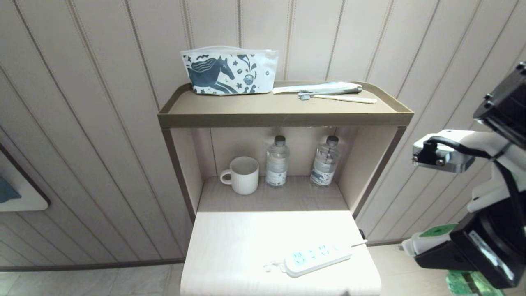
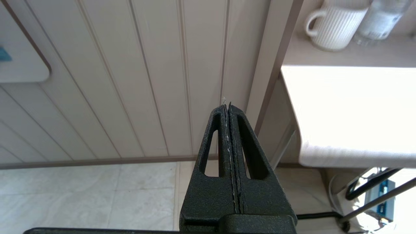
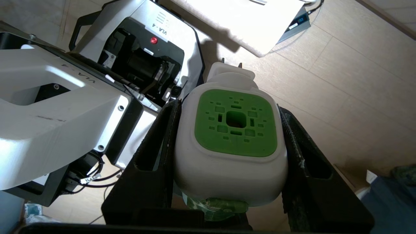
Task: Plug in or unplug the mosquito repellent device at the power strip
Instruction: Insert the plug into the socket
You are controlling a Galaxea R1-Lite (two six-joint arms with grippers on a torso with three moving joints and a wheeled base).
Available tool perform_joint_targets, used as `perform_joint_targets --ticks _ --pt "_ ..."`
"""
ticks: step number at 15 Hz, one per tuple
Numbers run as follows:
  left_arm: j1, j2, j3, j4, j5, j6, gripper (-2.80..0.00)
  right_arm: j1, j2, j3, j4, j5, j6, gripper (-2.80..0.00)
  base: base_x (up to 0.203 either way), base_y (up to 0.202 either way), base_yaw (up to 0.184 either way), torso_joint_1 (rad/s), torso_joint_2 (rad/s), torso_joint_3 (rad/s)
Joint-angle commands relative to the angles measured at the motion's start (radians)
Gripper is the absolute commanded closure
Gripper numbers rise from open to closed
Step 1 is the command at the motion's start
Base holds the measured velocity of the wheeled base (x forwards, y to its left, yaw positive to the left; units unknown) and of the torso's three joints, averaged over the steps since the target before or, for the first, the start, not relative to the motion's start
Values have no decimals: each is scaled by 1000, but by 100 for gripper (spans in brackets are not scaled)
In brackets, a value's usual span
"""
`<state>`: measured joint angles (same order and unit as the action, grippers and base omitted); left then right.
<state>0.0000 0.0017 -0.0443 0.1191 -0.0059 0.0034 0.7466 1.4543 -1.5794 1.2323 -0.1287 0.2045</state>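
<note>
So that its prongs stay free, the white-and-green mosquito repellent device [image 3: 230, 143] is grasped by the right end effector [image 3: 227, 136] beside the counter [image 1: 230, 246], clear of the white power strip [image 1: 316, 258]; the left end effector [image 2: 229, 109] is clenched empty.

Head looks down; left wrist shares mug [image 1: 244, 174].

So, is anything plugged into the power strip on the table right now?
No. In the head view the power strip lies with all its socket faces bare, while the mosquito repellent device sits in the right claw.
</note>
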Motion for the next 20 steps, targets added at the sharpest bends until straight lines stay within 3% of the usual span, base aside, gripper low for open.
perform_joint_targets --ticks 1,6,16,20 --pt "1 0 0 1 0 0 0 0 6 2 7 0 1 0 0 0 0 283 -608 -320" --pt "0 0 0 1 0 0 0 3 16 30 7 3 -14 0 0 0 0 228 -473 -246" --pt "0 0 0 1 0 0 0 -74 368 57 -132 -2 -99 0 0 0 0 8 -15 -8" --pt "0 0 0 1 0 0 0 -141 507 14 -194 3 -173 0 0 0 0 0 0 0"
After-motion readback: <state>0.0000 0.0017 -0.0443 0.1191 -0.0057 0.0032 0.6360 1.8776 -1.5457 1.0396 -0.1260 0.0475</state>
